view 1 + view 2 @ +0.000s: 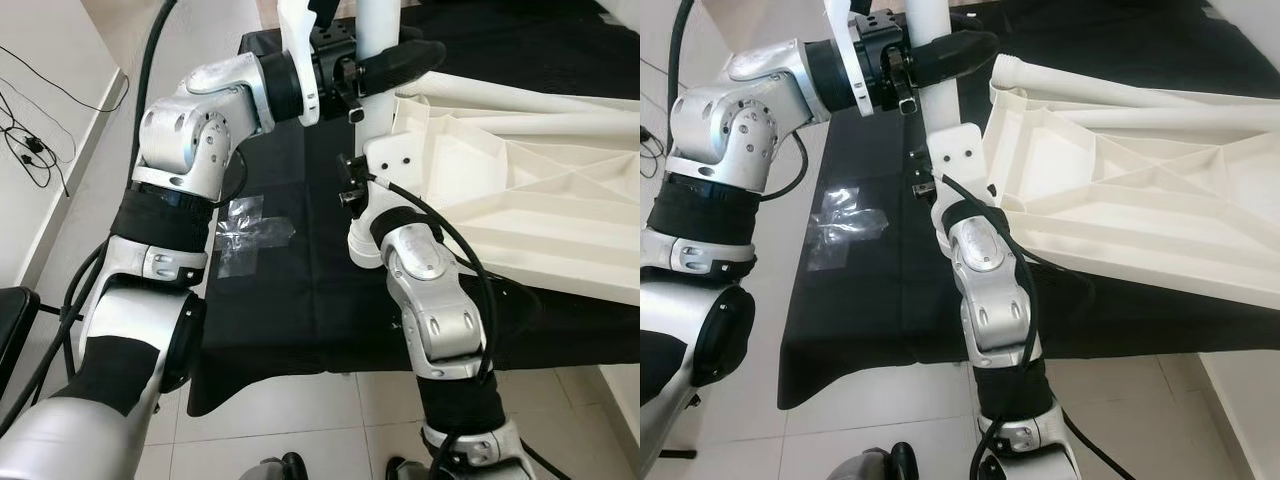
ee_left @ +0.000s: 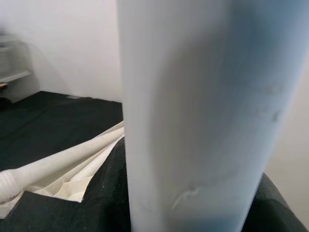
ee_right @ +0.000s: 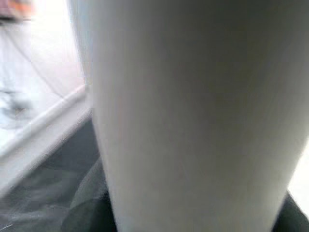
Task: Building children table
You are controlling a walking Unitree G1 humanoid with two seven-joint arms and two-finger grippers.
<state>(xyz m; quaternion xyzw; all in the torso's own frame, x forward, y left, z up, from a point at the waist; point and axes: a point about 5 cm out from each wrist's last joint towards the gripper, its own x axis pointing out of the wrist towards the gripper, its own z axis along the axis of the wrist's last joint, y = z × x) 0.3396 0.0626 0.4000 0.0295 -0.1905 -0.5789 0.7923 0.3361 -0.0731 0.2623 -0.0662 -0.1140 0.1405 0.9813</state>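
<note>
pale tiled floor (image 1: 300,410), white wall (image 1: 40,120), black cables (image 1: 25,140)

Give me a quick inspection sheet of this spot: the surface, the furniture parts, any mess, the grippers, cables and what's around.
Surface: black cloth over the work area.
Job's things: white tabletop lying underside up; white table leg upright at its corner; another leg lying on it.
Clutter: clear tape strips in a cross on the cloth.
Grippers: left gripper shut on the upright leg; right gripper at the leg's lower end, its fingers around it.
Cables: black cable along the right arm; thin wires against the wall.
Surroundings: tiled floor.
</note>
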